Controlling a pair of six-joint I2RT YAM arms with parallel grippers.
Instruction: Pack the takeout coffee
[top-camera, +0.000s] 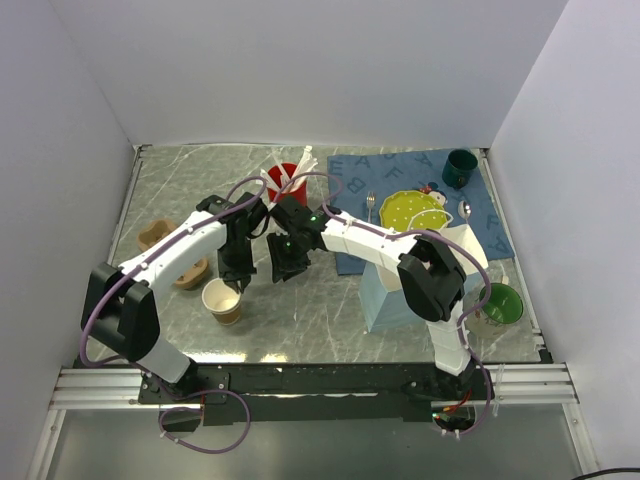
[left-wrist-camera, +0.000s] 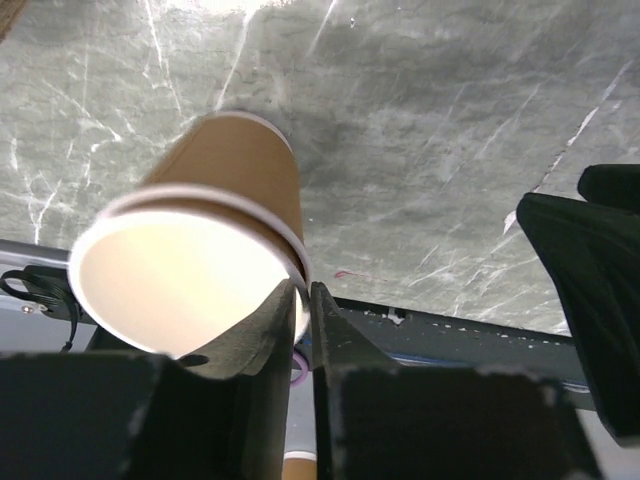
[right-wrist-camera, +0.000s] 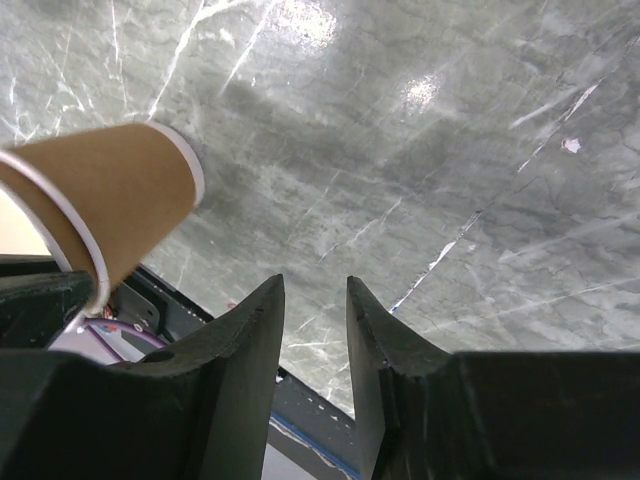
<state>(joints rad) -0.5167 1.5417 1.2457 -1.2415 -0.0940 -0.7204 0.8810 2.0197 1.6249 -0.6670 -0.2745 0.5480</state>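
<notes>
Looking down the left wrist, I see the left gripper (left-wrist-camera: 303, 292) clenched on the rim of the lidless paper cup (left-wrist-camera: 190, 270), near-left on the marble table (top-camera: 330, 310); the right gripper (right-wrist-camera: 313, 300) hangs released, empty, to its right; where the takeout coffee is I cannot tell

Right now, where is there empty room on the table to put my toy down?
Bare marble lies in the back left corner, between the red cup and the left wall, and at the front, between the paper cup and the light blue box. The right side is crowded: blue mat, yellow plate, green bowl.
</notes>
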